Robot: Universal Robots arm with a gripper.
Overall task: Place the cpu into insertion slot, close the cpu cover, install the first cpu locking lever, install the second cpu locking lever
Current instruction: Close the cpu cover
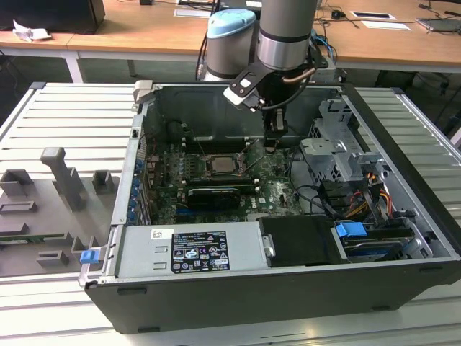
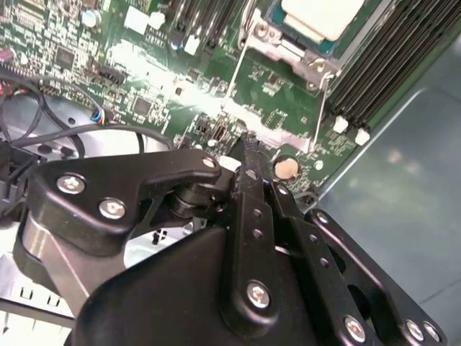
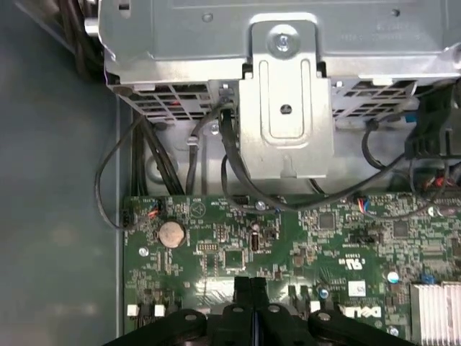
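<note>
From the exterior view I get the whole layout: the open computer case [image 1: 238,303] lies on the slatted tabletop [image 1: 65,115], and the arm reaches straight down into it. The gripper [image 1: 273,144] hangs low over the green circuit board [image 1: 277,180], just off the insertion slot [image 1: 204,167] on the exterior view's right. The cpu [image 1: 220,164] sits in that slot, its pale metal top facing up.

The second wrist view brings the socket closer. There the cpu cover [image 2: 268,34] reads as a silvery frame lying around the chip, and two thin wire levers [image 2: 234,79] run from the socket's corners out toward the fingertips [image 2: 248,144] (whether either lever is latched I cannot tell). The long black memory slots [image 2: 389,58] flank the socket, and a coin battery [image 2: 287,168] sits right beside the fingertips.

The first wrist view looks the other way across the board, taking in a folded metal drive bracket [image 3: 287,108], loose black cables [image 3: 144,166] and a finned heatsink [image 3: 436,310] at the board's edge. In both wrist views the gripper's two fingers are pressed together, with a thin seam between them and nothing pinched that I can make out. The tips are poised just above the board near the battery; I cannot tell whether they touch it.
</note>
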